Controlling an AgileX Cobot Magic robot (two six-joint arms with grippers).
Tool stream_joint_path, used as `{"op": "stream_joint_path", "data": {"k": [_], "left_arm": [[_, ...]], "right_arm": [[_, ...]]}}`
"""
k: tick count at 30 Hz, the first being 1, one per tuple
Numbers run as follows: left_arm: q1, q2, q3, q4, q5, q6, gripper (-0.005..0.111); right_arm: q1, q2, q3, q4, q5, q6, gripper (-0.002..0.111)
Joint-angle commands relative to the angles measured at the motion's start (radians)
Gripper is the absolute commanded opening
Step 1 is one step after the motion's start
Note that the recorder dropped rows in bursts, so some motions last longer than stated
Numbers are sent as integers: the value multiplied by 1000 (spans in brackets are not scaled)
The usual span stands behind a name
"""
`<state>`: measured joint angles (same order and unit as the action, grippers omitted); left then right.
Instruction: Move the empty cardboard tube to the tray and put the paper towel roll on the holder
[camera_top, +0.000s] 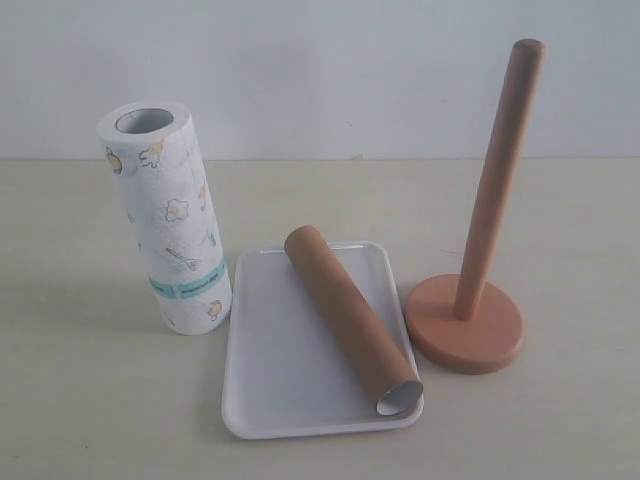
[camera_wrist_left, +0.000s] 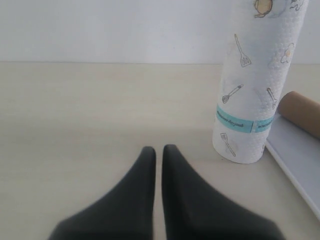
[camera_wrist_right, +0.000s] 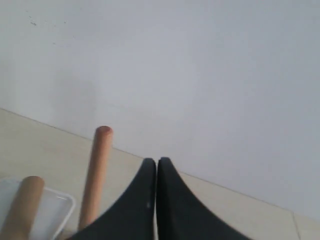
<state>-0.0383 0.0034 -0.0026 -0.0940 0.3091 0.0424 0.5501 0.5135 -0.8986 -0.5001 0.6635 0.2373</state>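
The empty cardboard tube (camera_top: 350, 318) lies diagonally across the white tray (camera_top: 262, 360), its open end over the tray's near right corner. The paper towel roll (camera_top: 170, 220) stands upright on the table just left of the tray. The holder (camera_top: 466, 320) stands right of the tray with its rod bare. Neither gripper shows in the exterior view. My left gripper (camera_wrist_left: 159, 150) is shut and empty, low over the table, with the roll (camera_wrist_left: 255, 90), the tube (camera_wrist_left: 301, 113) and the tray (camera_wrist_left: 300, 160) off to one side. My right gripper (camera_wrist_right: 156, 162) is shut and empty, with the holder's rod (camera_wrist_right: 97, 175), the tube (camera_wrist_right: 20, 210) and the tray (camera_wrist_right: 55, 212) beyond it.
A pale wall rises behind the light wooden table (camera_top: 90, 400).
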Motion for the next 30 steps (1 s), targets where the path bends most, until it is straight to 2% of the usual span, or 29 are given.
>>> {"op": "stream_joint_path", "data": {"k": [1,4,7,11,13,19,24,30], "left_arm": [[-6,-3,3,0,-3,-8,4],[-6,-3,3,0,-3,-8,4],[-6,-3,3,0,-3,-8,4],[-6,-3,3,2,-3,-8,4],[-6,-3,3,2,-3,-8,4],[-6,-3,3,2,-3,-8,4],[-6,-3,3,2,-3,-8,4],[-6,-3,3,2,-3,-8,4]], "right_arm": [[-155,-88,237,-57,-247,-3,0],[-269,-162,388,-55,-354,66,0],[-365,-212,501,-55,-389,199,0],[-422,-212,581,-55,-389,254,0],[-422,-212,600,-57,-389,250,0],[-340,-212,648,-43,-389,166,0],[-341,-212,669,135,-389,39,0],[-341,-212,669,339,-393,-202,0]]}}
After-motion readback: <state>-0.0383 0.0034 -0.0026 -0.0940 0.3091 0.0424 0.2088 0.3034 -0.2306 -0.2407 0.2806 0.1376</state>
